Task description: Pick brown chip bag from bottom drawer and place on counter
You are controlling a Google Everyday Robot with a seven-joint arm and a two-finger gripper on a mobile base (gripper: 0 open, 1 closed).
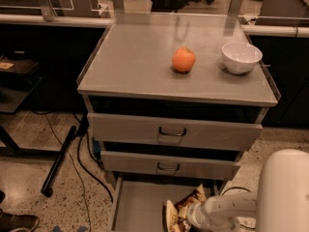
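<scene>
The brown chip bag (181, 210) lies in the open bottom drawer (137, 207), at its right side near the lower edge of the camera view. It shows a dark brown top and a cream panel. My gripper (192, 218) reaches in from the right on a white arm and sits right against the bag, mostly cut off by the frame edge. The counter (140, 57) is the light grey cabinet top above the drawers.
An orange (183, 60) and a white bowl (241, 57) stand on the counter's right half. Two upper drawers with dark handles (172, 132) are pushed in. A black cable and a stand leg (59, 158) lie on the floor at left. My white arm housing (285, 192) fills the lower right.
</scene>
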